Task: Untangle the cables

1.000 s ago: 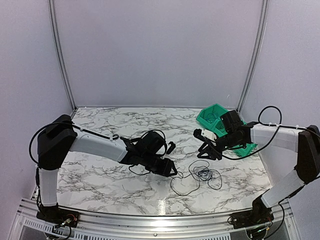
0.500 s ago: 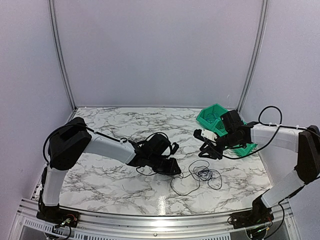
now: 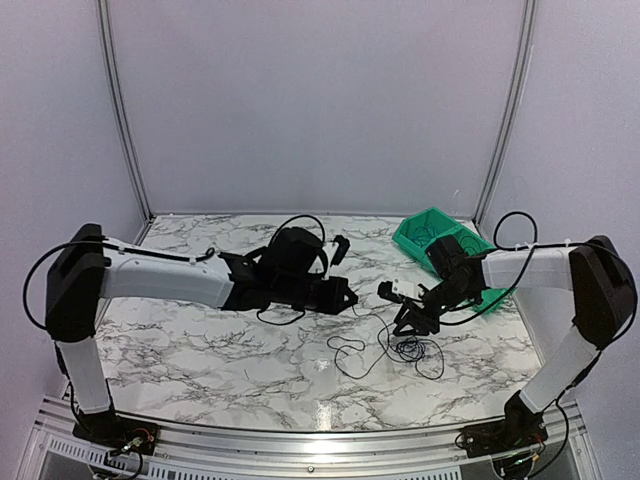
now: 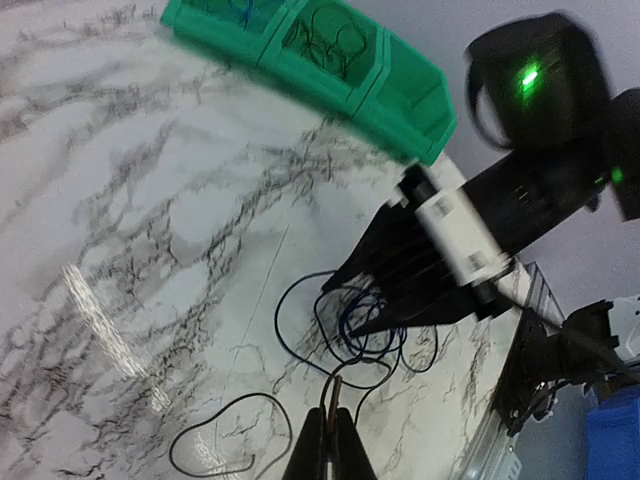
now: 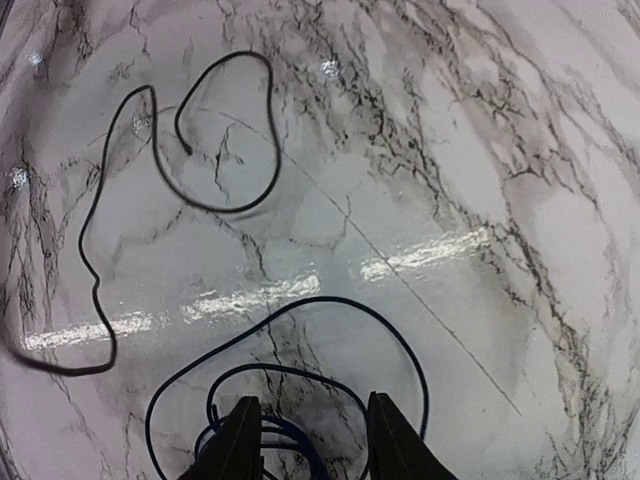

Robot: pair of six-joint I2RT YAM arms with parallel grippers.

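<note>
The cables (image 3: pixel 412 350) lie as a small tangle on the marble right of centre: a blue coil (image 4: pixel 372 338) with thin dark loops around it, and a loose black loop (image 4: pixel 215 437) trailing to the left. My left gripper (image 4: pixel 329 410) is shut on a thin cable that runs from its tips into the tangle; in the top view it (image 3: pixel 350 296) hangs above the table left of the tangle. My right gripper (image 5: pixel 315 440) is open, its fingers (image 5: pixel 240 440) straddling the blue coil (image 5: pixel 320 299), low over it (image 3: pixel 408 322). The black loop (image 5: pixel 274 130) lies beyond it.
A green divided bin (image 3: pixel 440 235) stands at the back right with thin wires in its compartments (image 4: pixel 330 45). The table's right edge is well to the right of the tangle, and the metal rail runs along the front.
My left gripper has moved toward the far side and lifted with the cable in it, dragging the black loop. My right gripper has come down and nearer, onto the blue coil.
</note>
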